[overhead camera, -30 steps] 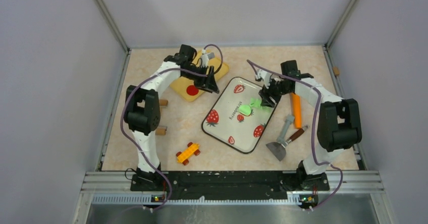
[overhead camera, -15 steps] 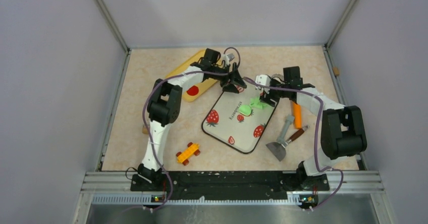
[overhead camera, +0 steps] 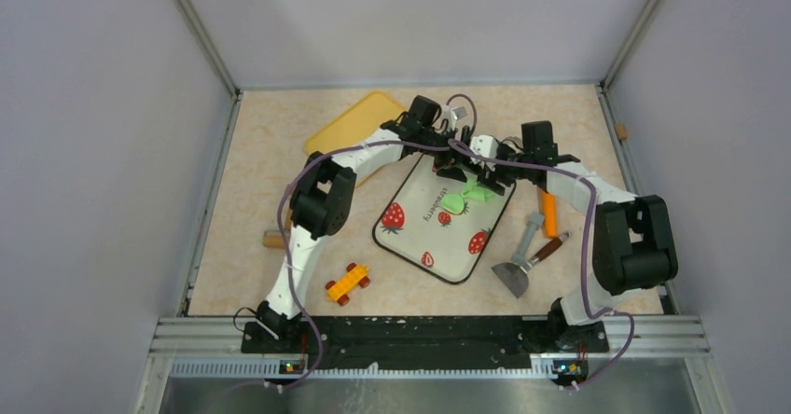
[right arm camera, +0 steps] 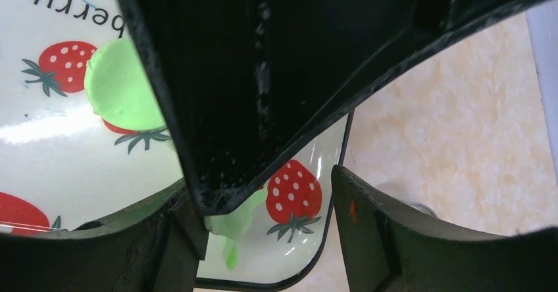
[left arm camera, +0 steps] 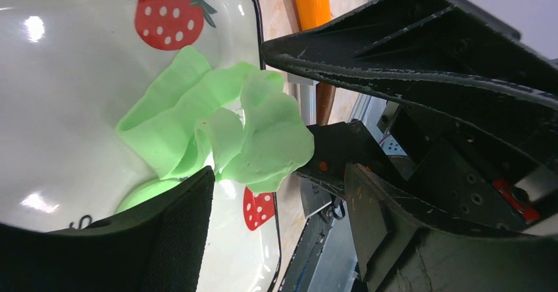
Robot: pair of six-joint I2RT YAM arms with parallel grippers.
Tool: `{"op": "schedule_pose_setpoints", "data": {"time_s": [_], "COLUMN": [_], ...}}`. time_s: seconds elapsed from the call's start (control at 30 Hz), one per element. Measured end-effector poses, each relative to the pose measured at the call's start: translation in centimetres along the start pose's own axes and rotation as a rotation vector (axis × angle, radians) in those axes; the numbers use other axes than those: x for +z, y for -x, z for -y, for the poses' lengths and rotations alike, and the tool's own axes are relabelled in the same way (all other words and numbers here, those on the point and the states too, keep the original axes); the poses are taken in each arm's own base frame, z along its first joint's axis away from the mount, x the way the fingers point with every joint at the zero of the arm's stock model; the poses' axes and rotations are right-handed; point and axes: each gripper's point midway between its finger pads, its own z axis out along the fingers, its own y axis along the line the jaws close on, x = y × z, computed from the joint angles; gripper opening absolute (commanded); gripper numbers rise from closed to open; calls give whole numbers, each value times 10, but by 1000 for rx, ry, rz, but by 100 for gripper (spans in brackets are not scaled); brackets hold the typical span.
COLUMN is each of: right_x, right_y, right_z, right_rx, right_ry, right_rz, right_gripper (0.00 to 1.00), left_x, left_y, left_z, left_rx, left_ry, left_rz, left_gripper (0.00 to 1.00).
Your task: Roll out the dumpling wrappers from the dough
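Your left pincer: released, fingers spread right at the ragged dough by the strawberry tray's far right edge | your right pincer: released, at the same dough | dumpling wrapper: flat, mid-tray, beside the dough

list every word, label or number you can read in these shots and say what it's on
"berry": dark letters printed on the white strawberry-print tray, right wrist view; the rest of the word is hidden.
Top view: the same lettering on the tray is too small to read.
Left wrist view: a scrap of lettering, unreadable.
No other readable text.
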Motion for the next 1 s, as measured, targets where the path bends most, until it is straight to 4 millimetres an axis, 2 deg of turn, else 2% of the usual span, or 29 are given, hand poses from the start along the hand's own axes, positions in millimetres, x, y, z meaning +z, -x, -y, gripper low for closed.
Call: {"op": "schedule_pose_setpoints", "data": {"time_s": [0.3, 0.67, 1.0], "right_x": [0, 0, -1], "right_y": [2, 4, 3], "right_z": [0, 10, 9], "right_rx": [6, 16, 41], "right_ry": [-2, -47, -48], "right_rz": [4, 4, -6], "right_gripper": [66, 66, 65], "left_x": [14, 18, 15], "left_y": [-7, 3, 3], "left_z": [-9, -7, -14], "left_rx": [-9, 95, 152], "left_ry": [18, 67, 101], "left_rz": [-21, -3, -16], "left_gripper": [75, 74, 73]}}
